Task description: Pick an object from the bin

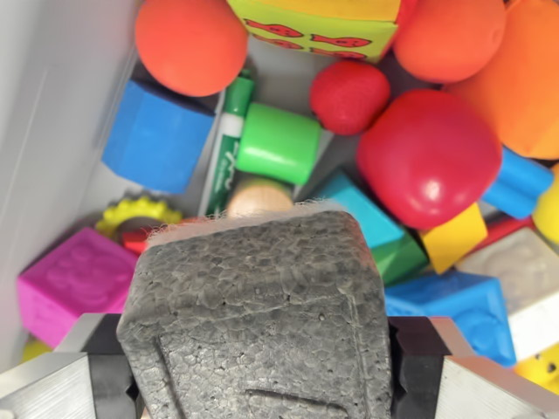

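Observation:
A grey foam block fills the lower middle of the wrist view, clamped between my two metal fingers, which press on its left and right sides. My gripper is shut on it. The block hangs above the bin's jumble of toys: a big red ball, a small red ball, an orange ball, a green cylinder, a green marker and a wooden knob partly hidden behind the block.
The bin's grey wall runs down the wrist view's left. Against it lie a blue foam block, a magenta cube and a yellow ring. Blue bricks, a yellow block and orange shapes crowd the right.

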### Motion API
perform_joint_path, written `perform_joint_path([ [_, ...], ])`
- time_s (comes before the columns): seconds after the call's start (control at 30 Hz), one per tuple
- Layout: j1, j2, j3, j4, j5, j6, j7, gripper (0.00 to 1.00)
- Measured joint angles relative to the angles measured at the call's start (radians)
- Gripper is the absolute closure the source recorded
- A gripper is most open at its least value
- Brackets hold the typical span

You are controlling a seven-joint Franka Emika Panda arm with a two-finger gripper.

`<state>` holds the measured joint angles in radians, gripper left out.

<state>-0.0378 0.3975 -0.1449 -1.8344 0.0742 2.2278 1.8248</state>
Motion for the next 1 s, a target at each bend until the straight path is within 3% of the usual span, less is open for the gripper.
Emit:
perform_joint_path([
  [1.0,0.0,-0.113,-0.003,0.139,-0.024,-0.251,0.017,1.0],
])
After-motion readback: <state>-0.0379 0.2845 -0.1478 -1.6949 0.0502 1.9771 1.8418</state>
